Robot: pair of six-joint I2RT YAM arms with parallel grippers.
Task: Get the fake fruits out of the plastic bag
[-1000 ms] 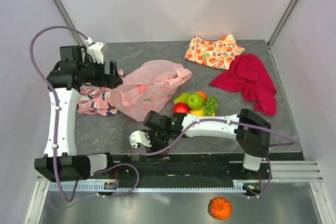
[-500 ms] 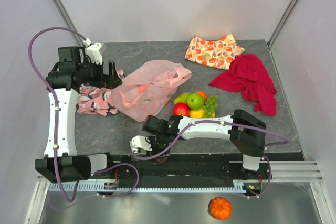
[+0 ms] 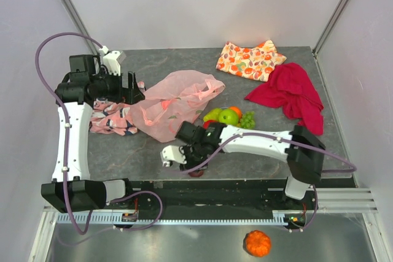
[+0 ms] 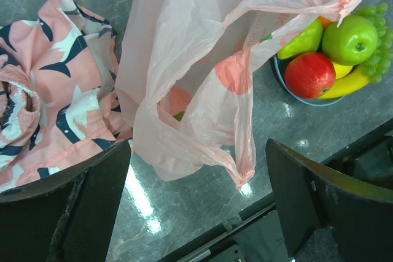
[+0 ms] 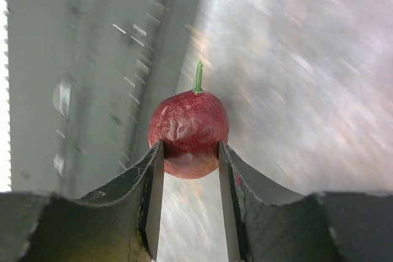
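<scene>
The right fingers (image 5: 150,200) clamp a small dark red fruit (image 5: 188,132) by the near edge of the desk (image 3: 132,151), its stem pointing away from them; the left fingers (image 4: 80,207) hang wide apart above the plastic bag (image 4: 202,59).

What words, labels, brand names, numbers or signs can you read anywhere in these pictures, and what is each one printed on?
Plastic bag: faint reddish print on a fold, too creased and blurred to read.
Red fruit held in the right tool: no label.
Pink patterned cloth and fruit-print cloth: pictures only, no words.
Nothing else shows any text that can be read.
</scene>
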